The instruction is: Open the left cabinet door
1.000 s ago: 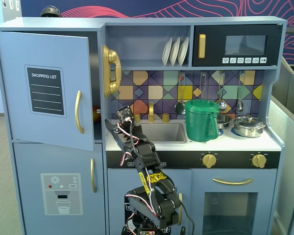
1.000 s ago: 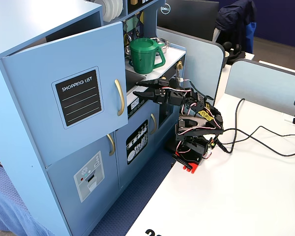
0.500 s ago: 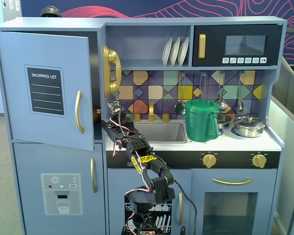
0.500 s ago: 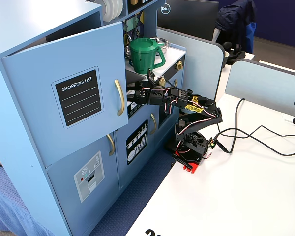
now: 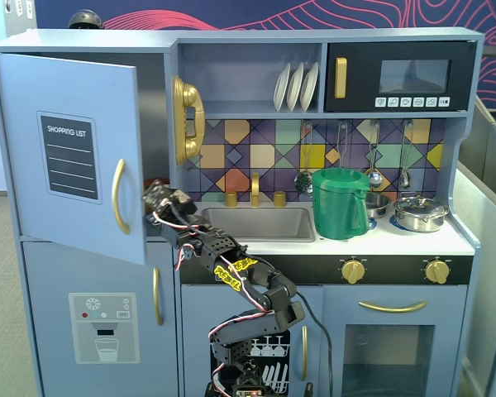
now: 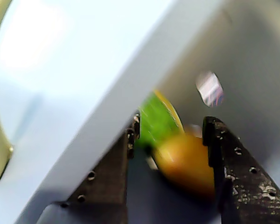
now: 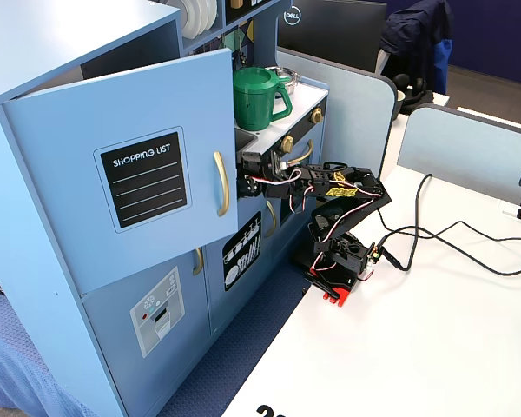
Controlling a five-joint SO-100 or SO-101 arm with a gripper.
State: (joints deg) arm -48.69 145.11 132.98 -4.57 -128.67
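Slippage was the risk: the hand (image 6: pixel 170 140), fingers spread, straddled the free edge of the left cabinet door (image 5: pixel 70 149), which stood partly ajar; a sideways swing could lose it.

The white tabletop (image 7: pixel 434 347) carries the arm's black and red base (image 7: pixel 334 274), which sits at the tabletop's near-left edge, just beside the toy kitchen (image 7: pixel 61 287). Black cables (image 7: pixel 456 243) trail from the base across the bare white surface toward the right in that fixed view. The toy kitchen itself stands on the blue carpeted floor (image 7: pixel 234 347), left of the base, its lower front close against the tabletop's edge.
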